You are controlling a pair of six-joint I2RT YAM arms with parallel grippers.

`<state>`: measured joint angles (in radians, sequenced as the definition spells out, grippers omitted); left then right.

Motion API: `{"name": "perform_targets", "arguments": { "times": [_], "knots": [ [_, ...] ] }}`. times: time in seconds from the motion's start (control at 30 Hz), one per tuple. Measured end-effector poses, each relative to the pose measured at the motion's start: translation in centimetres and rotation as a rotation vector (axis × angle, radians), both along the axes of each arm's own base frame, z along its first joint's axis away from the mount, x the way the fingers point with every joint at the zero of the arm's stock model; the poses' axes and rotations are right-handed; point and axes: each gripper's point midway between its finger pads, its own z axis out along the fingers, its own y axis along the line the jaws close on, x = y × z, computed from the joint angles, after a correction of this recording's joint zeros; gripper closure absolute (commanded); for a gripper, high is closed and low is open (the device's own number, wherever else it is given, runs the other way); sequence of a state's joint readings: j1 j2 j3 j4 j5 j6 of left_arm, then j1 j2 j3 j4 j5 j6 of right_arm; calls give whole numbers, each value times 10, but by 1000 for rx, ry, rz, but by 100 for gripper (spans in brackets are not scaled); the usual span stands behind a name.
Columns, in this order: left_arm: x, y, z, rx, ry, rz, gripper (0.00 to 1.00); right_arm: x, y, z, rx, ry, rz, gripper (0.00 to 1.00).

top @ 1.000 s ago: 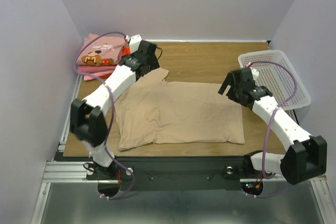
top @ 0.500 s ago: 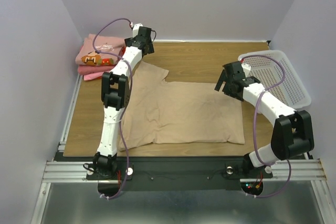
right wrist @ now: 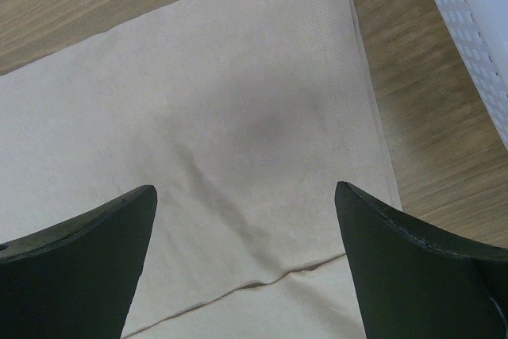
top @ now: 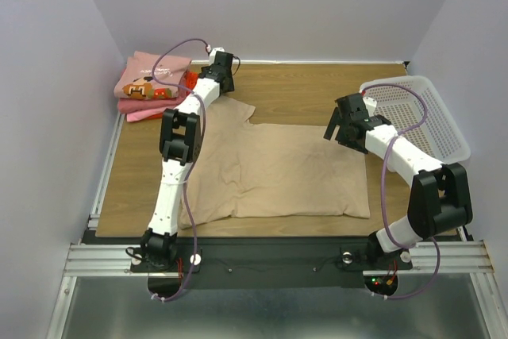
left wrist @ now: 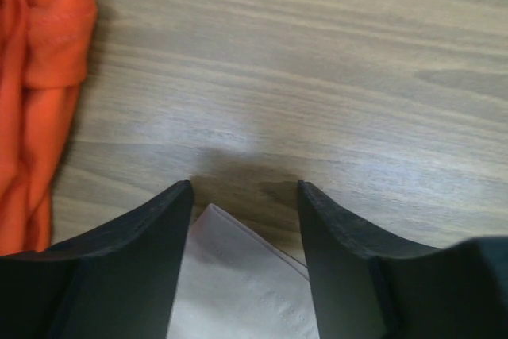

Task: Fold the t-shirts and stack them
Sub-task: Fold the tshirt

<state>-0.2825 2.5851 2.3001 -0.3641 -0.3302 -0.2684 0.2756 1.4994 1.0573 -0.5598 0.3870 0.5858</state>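
A plain tan t-shirt [top: 270, 171] lies spread on the table, folded once. My left gripper [top: 219, 77] is open at its far left corner; in the left wrist view [left wrist: 244, 192] that corner [left wrist: 238, 275] lies between the fingers. My right gripper [top: 340, 125] is open over the shirt's far right corner; in the right wrist view [right wrist: 246, 196] the tan cloth [right wrist: 222, 117] and a fold line show between the fingers. A folded stack sits at the far left: dusty pink graphic shirt [top: 147, 81] on top, orange-red [left wrist: 32, 77] and lighter pink [top: 139, 114] below.
A white mesh basket [top: 425, 117] stands at the right edge of the table, its rim showing in the right wrist view [right wrist: 476, 29]. Wooden tabletop [top: 317, 89] lies behind the shirt. Walls close in on three sides.
My left arm has stretched further back, its gripper moving from over the shirt's sleeve to the far left corner. My right gripper has shifted slightly left and back.
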Motion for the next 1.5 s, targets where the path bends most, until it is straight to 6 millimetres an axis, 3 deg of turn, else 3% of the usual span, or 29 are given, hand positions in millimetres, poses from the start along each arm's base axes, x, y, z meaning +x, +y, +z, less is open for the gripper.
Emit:
{"name": "perform_targets", "arguments": {
  "times": [0.13, 0.2, 0.23, 0.63, 0.93, 1.5],
  "knots": [
    [1, -3, -8, -19, 1, 10, 47, 0, 0, 0, -2, 1, 3, 0],
    [1, -3, -8, -22, 0, 15, 60, 0, 0, 0, -2, 1, 3, 0],
    [1, -2, -8, -23, 0, 20, 60, 0, 0, 0, -3, 2, 4, 0],
    [-2, 13, -9, -24, 19, 74, 54, -2, -1, -2, -6, 5, 3, 0],
    [0, 38, -10, -44, 41, 100, 54, -2, -1, -2, -7, 6, 3, 0],
    [-8, 20, -8, -161, 73, 3, 51, -2, -1, -2, -7, 5, 3, 0]
  ]
}}
